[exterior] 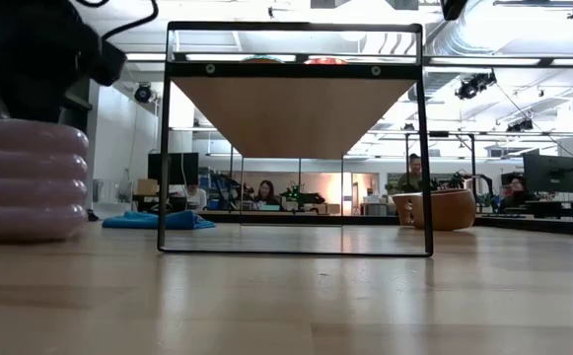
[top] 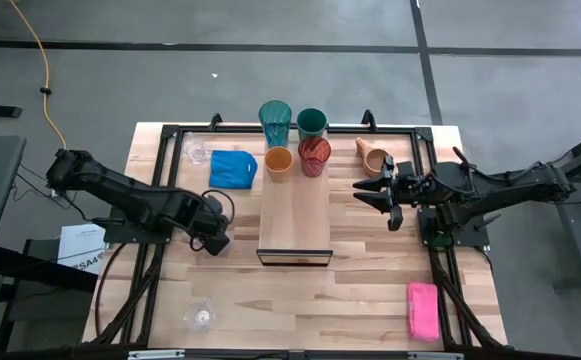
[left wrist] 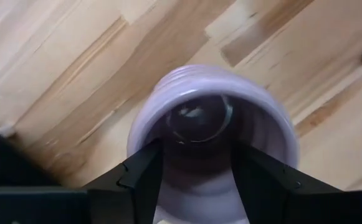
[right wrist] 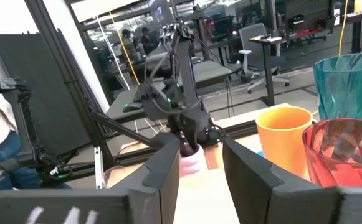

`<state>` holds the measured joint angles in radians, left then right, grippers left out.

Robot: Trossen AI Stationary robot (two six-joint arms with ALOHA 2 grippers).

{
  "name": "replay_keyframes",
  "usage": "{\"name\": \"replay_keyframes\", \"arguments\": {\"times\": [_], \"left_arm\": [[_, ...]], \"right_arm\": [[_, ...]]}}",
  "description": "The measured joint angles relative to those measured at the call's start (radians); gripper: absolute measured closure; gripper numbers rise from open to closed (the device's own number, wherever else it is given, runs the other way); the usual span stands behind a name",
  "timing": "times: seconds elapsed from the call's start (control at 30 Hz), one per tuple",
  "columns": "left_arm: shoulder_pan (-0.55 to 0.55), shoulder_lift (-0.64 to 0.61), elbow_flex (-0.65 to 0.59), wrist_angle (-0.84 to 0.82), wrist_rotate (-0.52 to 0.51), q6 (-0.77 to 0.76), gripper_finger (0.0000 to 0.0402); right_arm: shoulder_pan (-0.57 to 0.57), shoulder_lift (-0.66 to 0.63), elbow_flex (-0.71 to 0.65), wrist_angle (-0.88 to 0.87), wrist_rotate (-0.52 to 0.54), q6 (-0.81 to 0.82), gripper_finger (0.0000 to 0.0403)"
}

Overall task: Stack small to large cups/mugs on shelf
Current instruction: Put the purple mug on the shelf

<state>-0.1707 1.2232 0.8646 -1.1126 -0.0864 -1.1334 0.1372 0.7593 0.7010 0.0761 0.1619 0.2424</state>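
4 cups on shelf [top: 295, 215] far end; left gripper [top: 213, 240] fingers pinching lavender mug [left wrist: 213, 134]. Right gripper [top: 385, 195] spread, empty. Tan mug [top: 371, 156], 2 glasses left.

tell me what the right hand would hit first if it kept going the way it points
Probably nothing nearby: the right hand, empty, points across the shelf top toward the lavender mug; depth is unclear.

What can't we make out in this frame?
- Lavender mug: handle not visible in left wrist view; high view hides the mug under the left gripper.
- Shelf top: low view sees only its underside, so the cups on it are hidden.
- Tan mug: partly behind the shelf's frame post in low view.
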Motion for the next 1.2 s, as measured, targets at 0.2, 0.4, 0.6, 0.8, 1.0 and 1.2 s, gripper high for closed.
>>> {"name": "replay_keyframes", "arguments": {"times": [0.2,0.4,0.6,0.8,1.0,1.2], "left_arm": [[0.0,-0.005,0.055,-0.009,-0.011,0.03,0.0227],[0.0,-0.004,0.138,-0.094,-0.048,0.05,0.0227],[0.001,-0.005,0.114,-0.176,-0.081,0.003,0.0227],[0.001,-0.004,0.042,-0.136,-0.053,-0.033,0.0227],[0.001,-0.004,-0.016,-0.075,-0.052,-0.076,0.0227],[0.001,0.0,-0.06,0.014,-0.029,-0.077,0.0227]], "right_arm": [[0.0,0.0,0.0,-0.012,0.0,0.0,0.0289],[0.0,0.0,0.0,-0.015,0.0,0.0,0.0289],[0.0,0.0,0.0,-0.021,0.0,0.0,0.0289],[0.0,0.0,0.0,-0.025,0.0,0.0,0.0289],[0.0,0.0,0.0,-0.024,0.0,0.0,0.0289],[0.0,0.0,0.0,-0.024,0.0,0.001,0.0289]]}}
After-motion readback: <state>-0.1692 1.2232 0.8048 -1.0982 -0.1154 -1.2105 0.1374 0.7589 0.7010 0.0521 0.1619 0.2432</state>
